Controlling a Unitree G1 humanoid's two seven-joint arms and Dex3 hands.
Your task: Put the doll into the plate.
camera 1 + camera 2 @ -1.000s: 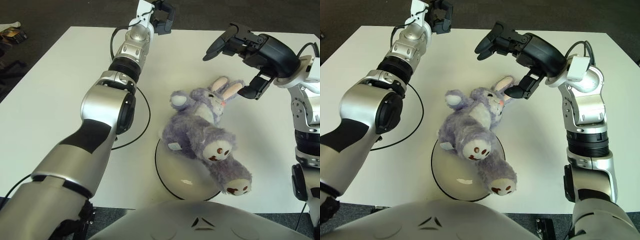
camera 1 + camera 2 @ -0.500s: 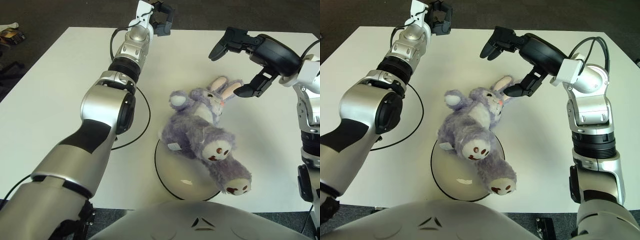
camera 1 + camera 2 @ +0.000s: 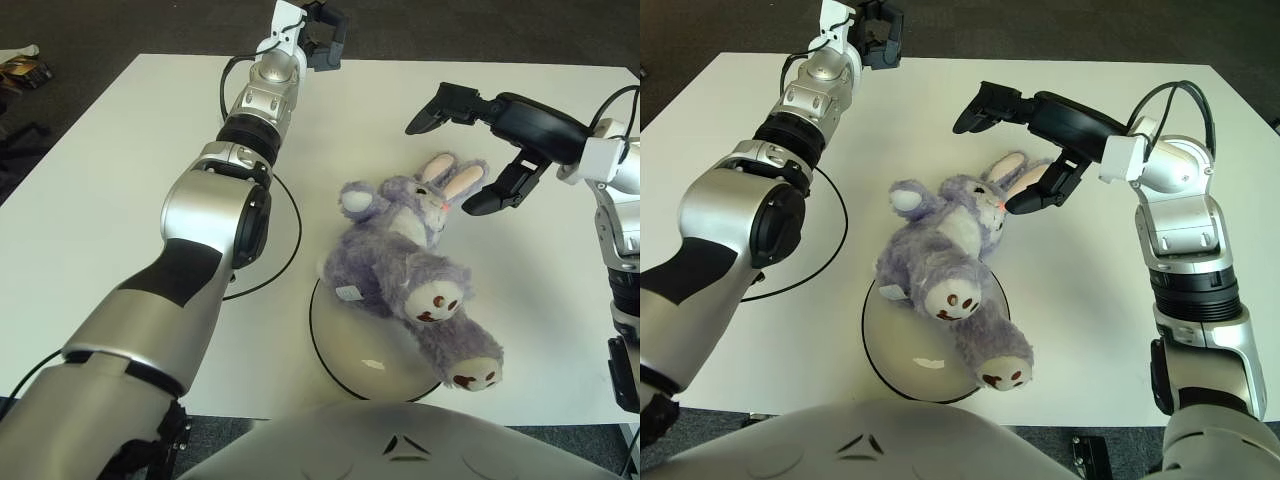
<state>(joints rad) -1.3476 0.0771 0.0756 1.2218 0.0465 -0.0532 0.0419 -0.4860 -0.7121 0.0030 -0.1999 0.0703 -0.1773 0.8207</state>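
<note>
A purple plush bunny doll lies on its back. Its legs and lower body rest across the white round plate at the table's front. Its head and pink ears lie on the table beyond the plate's rim. My right hand hovers just above and right of the ears, fingers spread, holding nothing. My left hand is stretched out to the table's far edge, well away from the doll.
A black ring-shaped cable lies on the white table left of the doll, partly under my left arm. Dark floor surrounds the table. A small object lies on the floor at far left.
My right hand has turned and dropped slightly toward the bunny's ears, its wrist drawing back to the right. The doll, plate and left arm have not moved.
</note>
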